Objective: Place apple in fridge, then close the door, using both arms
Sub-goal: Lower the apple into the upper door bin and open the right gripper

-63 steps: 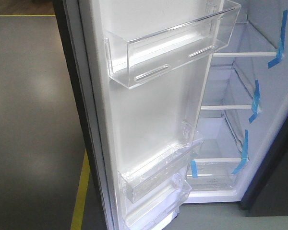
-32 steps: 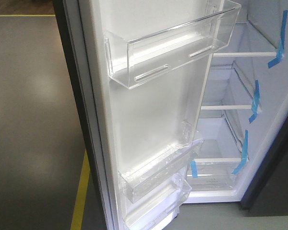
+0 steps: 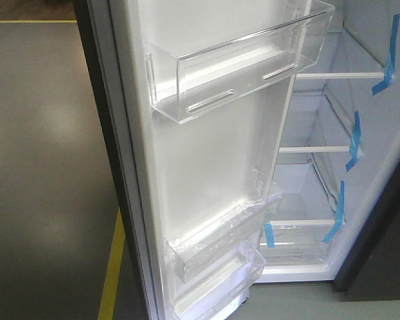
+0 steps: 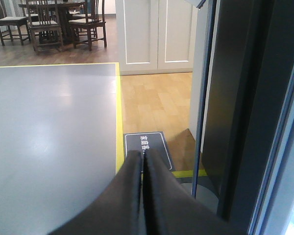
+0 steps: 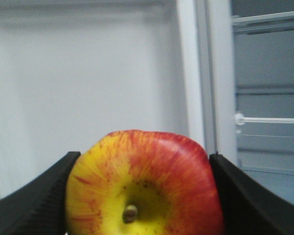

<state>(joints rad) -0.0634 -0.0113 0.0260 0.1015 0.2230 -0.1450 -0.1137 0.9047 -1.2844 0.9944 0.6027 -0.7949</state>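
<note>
In the front view, the door stands open, its white inner side carrying an upper clear bin and a lower clear bin. Beside it the fridge shows white-edged shelves marked with blue tape. Grey floor with a yellow line lies to the left. In the left wrist view, the left gripper has its jaws clenched on nothing, above grey floor and a dark sign mat, with a dark grey panel close at the right. In the right wrist view, the right gripper has its jaws grasping the apple, dimple toward the camera. The apple is in front of a white panel, with a shelf at the right.
</note>
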